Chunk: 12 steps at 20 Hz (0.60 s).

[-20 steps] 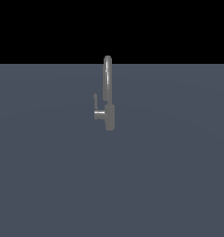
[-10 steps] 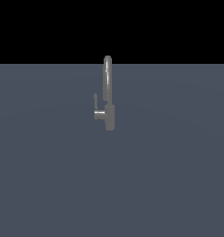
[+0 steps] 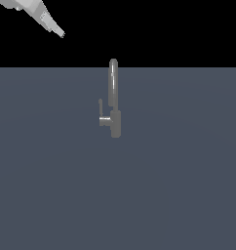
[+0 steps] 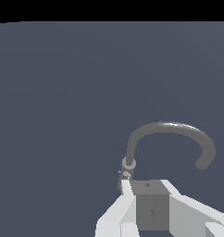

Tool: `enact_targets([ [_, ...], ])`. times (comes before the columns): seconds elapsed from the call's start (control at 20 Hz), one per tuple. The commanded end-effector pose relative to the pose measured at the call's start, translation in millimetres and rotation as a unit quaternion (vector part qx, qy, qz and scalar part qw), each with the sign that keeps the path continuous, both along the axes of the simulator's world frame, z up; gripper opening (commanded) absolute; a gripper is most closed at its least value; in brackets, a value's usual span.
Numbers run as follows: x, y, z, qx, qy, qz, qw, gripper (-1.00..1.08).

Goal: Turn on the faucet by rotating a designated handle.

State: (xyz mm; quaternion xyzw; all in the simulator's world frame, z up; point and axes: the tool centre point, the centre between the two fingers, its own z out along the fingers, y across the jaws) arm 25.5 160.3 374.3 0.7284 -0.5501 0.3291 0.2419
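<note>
The grey faucet (image 3: 114, 117) stands upright on the flat dark surface, its thin spout rising to a curved top. The handle (image 3: 101, 107) is a short thin lever on a stub at the base, on the exterior view's left side, and it points upward. My gripper (image 3: 58, 32) shows at the upper left of the exterior view, high above and far from the faucet, touching nothing. In the wrist view the curved spout of the faucet (image 4: 169, 127) arcs beyond my gripper (image 4: 148, 187), whose white fingers (image 4: 126, 194) cover part of the faucet's base. A wide gap between them is discernible in the exterior view.
A plain dark grey-blue floor (image 3: 178, 195) spreads around the faucet, with a black background behind it. Part of the white arm (image 3: 29, 7) enters at the top left corner of the exterior view.
The arm and gripper have come into the exterior view at the upper left, where nothing showed before. The faucet and its handle have not moved.
</note>
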Motion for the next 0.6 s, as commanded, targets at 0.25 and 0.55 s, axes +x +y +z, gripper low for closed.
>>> enact_targets([
  [0.25, 41, -42, -104, 0.007, 0.006, -0.069, 0.9976, -1.0],
  [0.55, 54, -73, -168, 0.017, 0.011, -0.114, 0.9933, -1.0],
])
